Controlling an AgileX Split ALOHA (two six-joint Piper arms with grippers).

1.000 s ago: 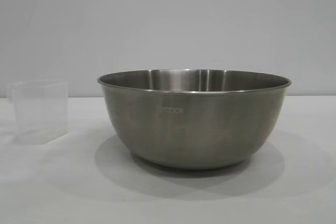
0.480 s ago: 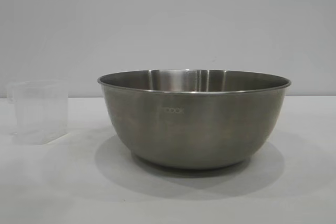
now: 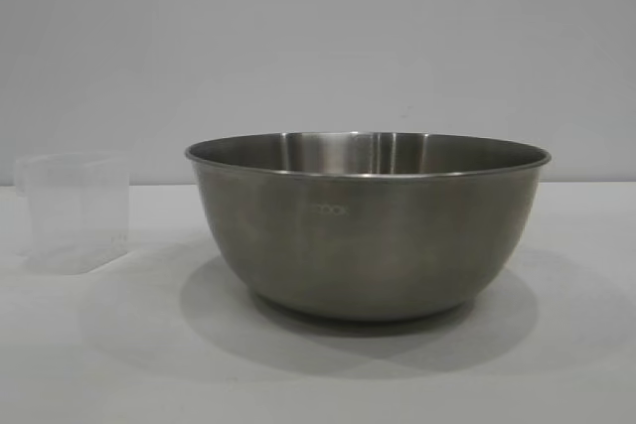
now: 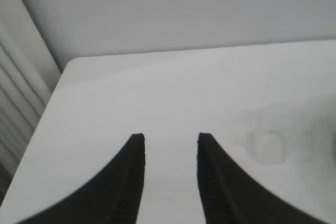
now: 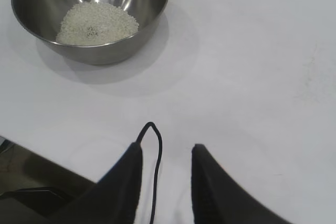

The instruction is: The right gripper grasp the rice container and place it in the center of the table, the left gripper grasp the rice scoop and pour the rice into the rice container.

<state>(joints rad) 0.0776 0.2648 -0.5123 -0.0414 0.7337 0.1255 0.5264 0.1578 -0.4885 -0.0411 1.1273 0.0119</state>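
Left gripper (image 4: 167, 182): at the bottom of the left wrist frame, fingers apart with bare table (image 4: 157, 93) showing between them; it holds nothing. Beyond it, at the right of that frame, I make out the scoop (image 4: 270, 140) as a faint clear shape standing on the table, well apart from the fingertips.

Right gripper (image 5: 167, 182): at the bottom of the right wrist frame, fingers apart and empty, a black cable (image 5: 156, 171) looping between them. It sits well short of the bowl (image 5: 142, 30), which occupies the upper left of that frame.

Bowl: in the exterior frame it stands upright at the middle of the table, filling the centre. Rice (image 5: 97, 23) lies heaped in its bottom, visible only from the right wrist.

Scoop: at the left edge of the exterior frame, upright, near the bowl but not touching it. I cannot tell whether any grains remain inside.

Assessment: I judge the pour done and both placements sound; the step in hand is clearing the arms. To do it well, I would draw the left gripper away along a line that avoids the scoop, since so light a cup would tip at a brush. I would leave the right gripper parked, clear of the bowl's rim.
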